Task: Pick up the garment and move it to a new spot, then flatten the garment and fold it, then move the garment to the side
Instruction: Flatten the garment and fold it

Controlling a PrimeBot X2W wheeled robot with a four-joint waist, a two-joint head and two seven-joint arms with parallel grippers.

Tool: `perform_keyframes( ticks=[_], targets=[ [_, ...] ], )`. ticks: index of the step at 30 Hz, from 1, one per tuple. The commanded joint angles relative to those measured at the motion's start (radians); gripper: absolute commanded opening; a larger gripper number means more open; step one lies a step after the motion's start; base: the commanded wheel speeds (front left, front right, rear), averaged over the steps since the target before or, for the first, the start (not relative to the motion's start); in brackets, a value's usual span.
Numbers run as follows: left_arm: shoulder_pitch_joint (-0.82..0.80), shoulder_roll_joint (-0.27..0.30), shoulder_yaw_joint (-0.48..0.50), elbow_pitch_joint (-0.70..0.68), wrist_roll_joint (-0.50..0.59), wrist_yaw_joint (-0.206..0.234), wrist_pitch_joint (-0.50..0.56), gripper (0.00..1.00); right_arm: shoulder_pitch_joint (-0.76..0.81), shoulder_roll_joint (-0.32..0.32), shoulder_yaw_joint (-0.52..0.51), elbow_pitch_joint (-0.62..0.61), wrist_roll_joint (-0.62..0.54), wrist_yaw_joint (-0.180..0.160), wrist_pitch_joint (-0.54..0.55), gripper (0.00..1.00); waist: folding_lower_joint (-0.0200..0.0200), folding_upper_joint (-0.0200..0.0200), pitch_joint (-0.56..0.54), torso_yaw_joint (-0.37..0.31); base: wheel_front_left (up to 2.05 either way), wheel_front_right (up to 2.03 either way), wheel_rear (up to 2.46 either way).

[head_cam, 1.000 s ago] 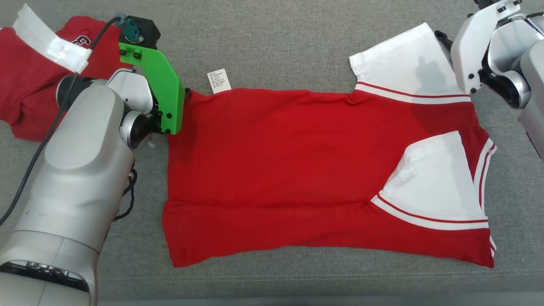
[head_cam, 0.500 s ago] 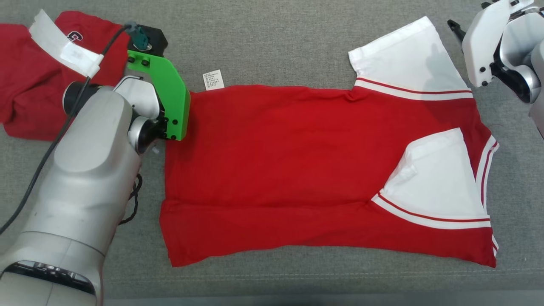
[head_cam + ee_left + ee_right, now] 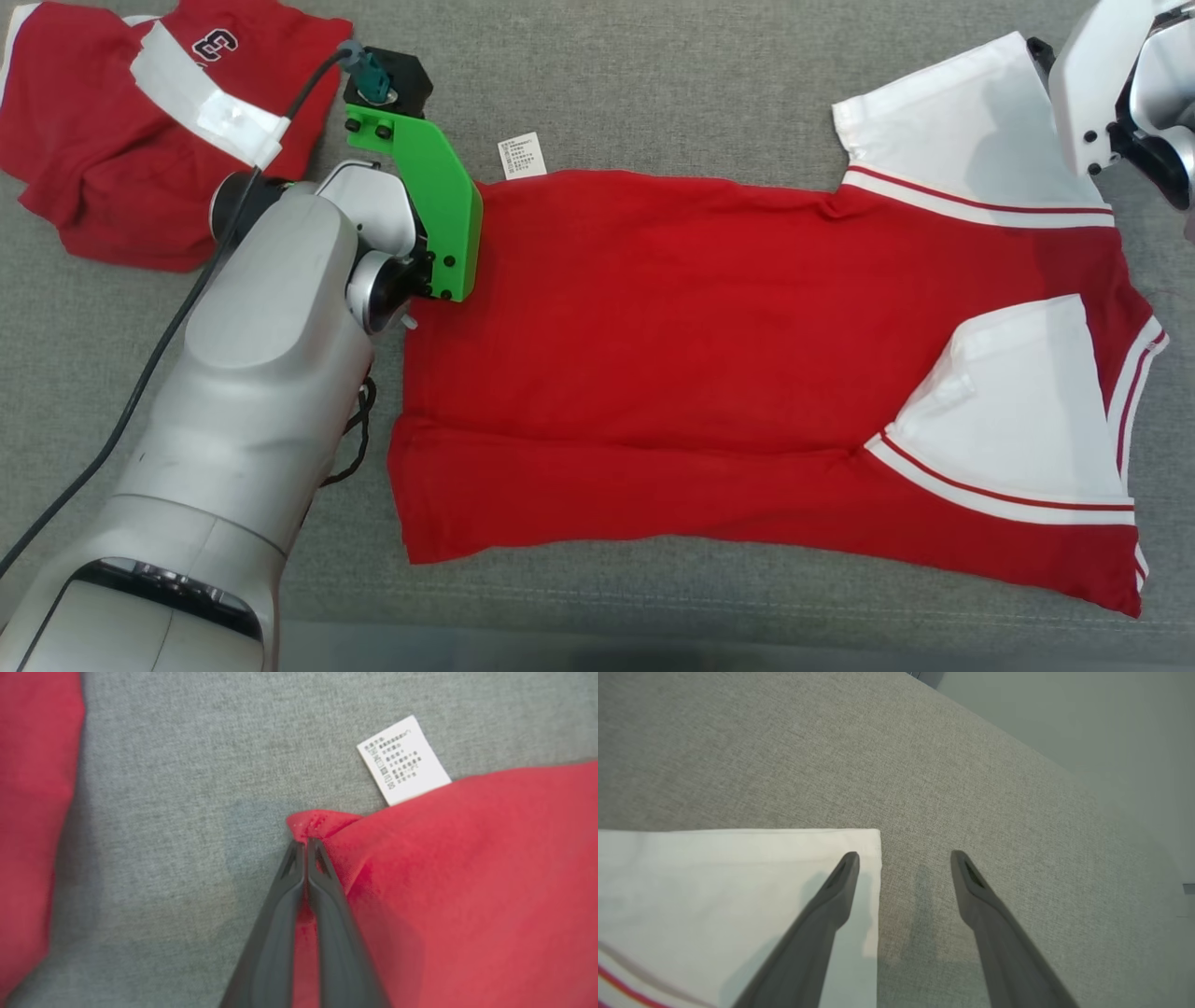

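Red shirt (image 3: 672, 327) lies flat on the grey cloth (image 3: 653, 84), left claw (image 3: 307, 842) clamped on its corner (image 3: 313, 821), right claw (image 3: 904, 855) spread above the white sleeve (image 3: 714, 872); best close there, then lift evenly.

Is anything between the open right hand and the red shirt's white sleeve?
Nothing visible: the right hand is open at the corner of the white sleeve of the spread-out red shirt, one finger over its cloth.

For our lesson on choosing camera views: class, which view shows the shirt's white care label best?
The left wrist view: the care label is large, its printed lines visible at the edge of the garment. The head view shows it small, print unreadable.
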Motion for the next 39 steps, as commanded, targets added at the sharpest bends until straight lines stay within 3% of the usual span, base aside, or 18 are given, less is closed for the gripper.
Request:
perform_keyframes(
  ticks=[1, 11, 13, 15, 17, 20, 22, 39],
  targets=[
    [0.009, -0.026, -0.014, 0.011, -0.007, -0.007, -0.001, 0.0, -0.012, 0.004, -0.004, 0.018, -0.003, -0.001, 0.013, 1.0, 0.0, 0.0, 0.018, 0.018, 0.0, 0.0, 0.0],
    [-0.018, -0.049, -0.04, 0.008, -0.018, -0.01, -0.018, 0.0, -0.047, 0.007, -0.028, 0.094, 0.013, -0.001, 0.059, 1.0, 0.0, 0.0, 0.057, 0.048, 0.0, 0.0, 0.0],
    [-0.018, -0.051, -0.042, 0.011, -0.025, -0.009, -0.02, 0.0, -0.042, 0.019, -0.032, 0.11, 0.02, -0.001, 0.077, 0.81, 0.0, 0.0, 0.061, 0.049, 0.0, 0.0, 0.0],
    [-0.019, -0.054, -0.044, 0.014, -0.028, -0.005, -0.021, 0.0, -0.044, 0.023, -0.034, 0.121, 0.024, -0.001, 0.093, 0.55, 0.0, 0.0, 0.064, 0.052, 0.0, 0.0, 0.0],
    [-0.02, -0.055, -0.045, 0.018, -0.035, -0.002, -0.018, 0.0, -0.042, 0.024, -0.044, 0.141, 0.031, -0.001, 0.108, 0.44, 0.0, 0.0, 0.065, 0.053, 0.0, 0.0, 0.0],
    [-0.023, -0.055, -0.051, 0.024, -0.037, 0.001, -0.017, 0.0, -0.032, 0.027, -0.058, 0.177, 0.037, -0.001, 0.142, 0.38, 0.0, 0.0, 0.065, 0.055, 0.0, 0.0, 0.0],
    [-0.022, -0.055, -0.053, 0.026, -0.039, 0.003, -0.022, 0.0, -0.026, 0.033, -0.06, 0.184, 0.035, -0.001, 0.143, 0.0, 0.0, 0.0, 0.064, 0.054, 0.0, 0.0, 0.0],
    [-0.026, -0.022, -0.027, 0.042, -0.013, 0.065, -0.216, 0.0, 0.031, 0.028, -0.075, 0.082, 0.079, -0.001, -0.097, 0.0, 0.0, 0.0, -0.028, 0.015, 0.0, 0.0, 0.0]
  ],
)
